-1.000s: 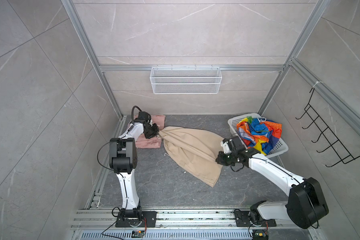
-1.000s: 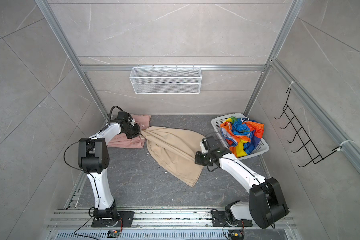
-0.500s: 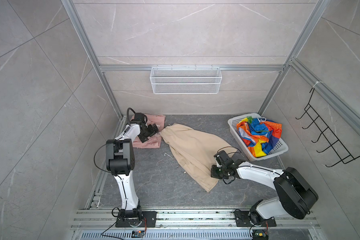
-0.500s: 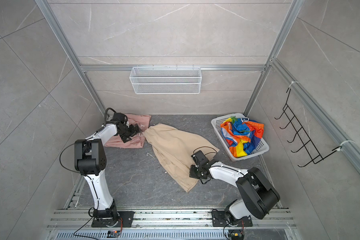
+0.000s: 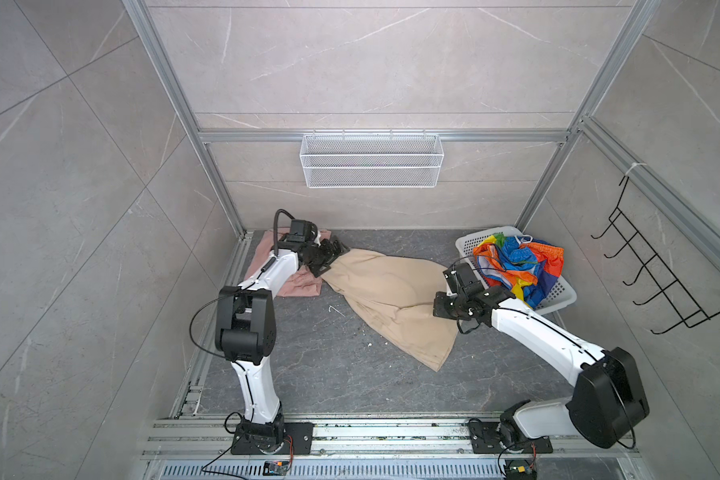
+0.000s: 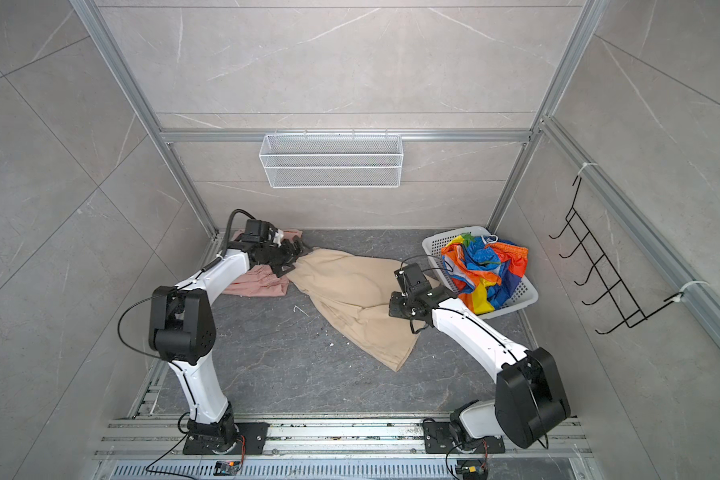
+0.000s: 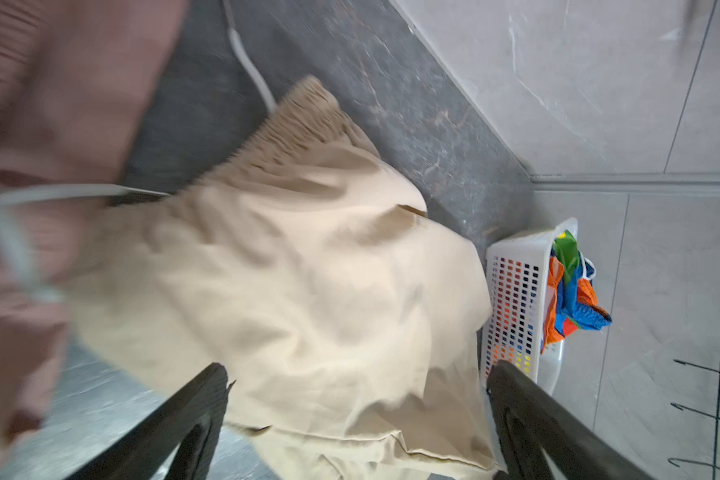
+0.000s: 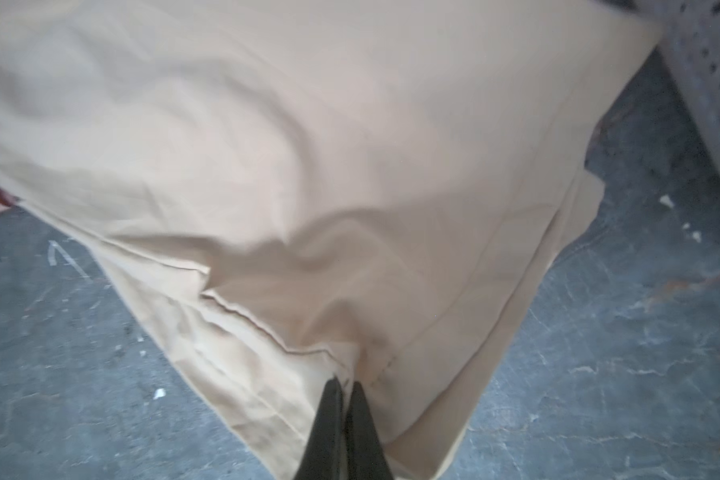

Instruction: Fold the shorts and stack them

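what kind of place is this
Probably a staged laundry-room cell for robot testing: tiled walls in an aluminium frame, a hanging wire shelf, and a white laundry basket holding rainbow shorts.

The beige shorts (image 5: 387, 291) are spread, creased, across the middle of the dark worktop (image 5: 329, 374). They run diagonally from a gathered elastic waistband at the far left to a leg end at the near right. A hemmed edge on their right side is pinched by the right tool (image 8: 344, 380), whose jaws are closed on it. The salmon-pink shorts (image 5: 298, 286) are laid fairly flat in a rough rectangle at the far left and are touched along the right edge by the beige fabric. The shiny rainbow-striped shorts (image 5: 512, 266) are bunched in a heap inside the white perforated basket (image 5: 466, 245) at the far right, spilling over its rim.
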You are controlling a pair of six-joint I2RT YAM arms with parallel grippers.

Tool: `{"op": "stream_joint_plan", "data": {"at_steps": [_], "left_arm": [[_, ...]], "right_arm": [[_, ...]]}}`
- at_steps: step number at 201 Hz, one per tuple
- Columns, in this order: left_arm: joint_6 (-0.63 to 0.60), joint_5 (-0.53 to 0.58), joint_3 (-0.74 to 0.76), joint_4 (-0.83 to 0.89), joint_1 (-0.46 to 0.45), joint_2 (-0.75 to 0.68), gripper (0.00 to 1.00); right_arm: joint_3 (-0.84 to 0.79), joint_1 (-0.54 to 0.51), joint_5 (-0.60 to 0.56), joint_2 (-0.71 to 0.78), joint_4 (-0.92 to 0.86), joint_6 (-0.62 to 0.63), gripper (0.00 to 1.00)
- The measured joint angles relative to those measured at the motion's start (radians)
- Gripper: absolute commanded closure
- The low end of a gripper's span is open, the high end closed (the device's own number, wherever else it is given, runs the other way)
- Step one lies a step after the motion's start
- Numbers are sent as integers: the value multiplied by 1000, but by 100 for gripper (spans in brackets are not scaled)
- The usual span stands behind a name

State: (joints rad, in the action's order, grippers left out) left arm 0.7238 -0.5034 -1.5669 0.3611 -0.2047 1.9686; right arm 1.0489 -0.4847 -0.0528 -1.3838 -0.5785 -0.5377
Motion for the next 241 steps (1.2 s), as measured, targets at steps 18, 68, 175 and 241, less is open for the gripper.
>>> {"op": "stream_joint_plan", "data": {"at_steps": [18,68,175,241], "left_arm": [[22,-23,-33,-33,-39,69,0],[25,-24,-75,-34,-12,222,0],[84,-49,193,-149,-47,89,0],[111,-50,-78,-66,-44,107,0]], "right_arm": [[-5,-73,-12,42,-11,-20,99],[-254,-257,-11,32,23,-149,100],[-124,66,-79,-146,15,-44,100],[-109,-71,-100,157,-73,-34,100]]}}
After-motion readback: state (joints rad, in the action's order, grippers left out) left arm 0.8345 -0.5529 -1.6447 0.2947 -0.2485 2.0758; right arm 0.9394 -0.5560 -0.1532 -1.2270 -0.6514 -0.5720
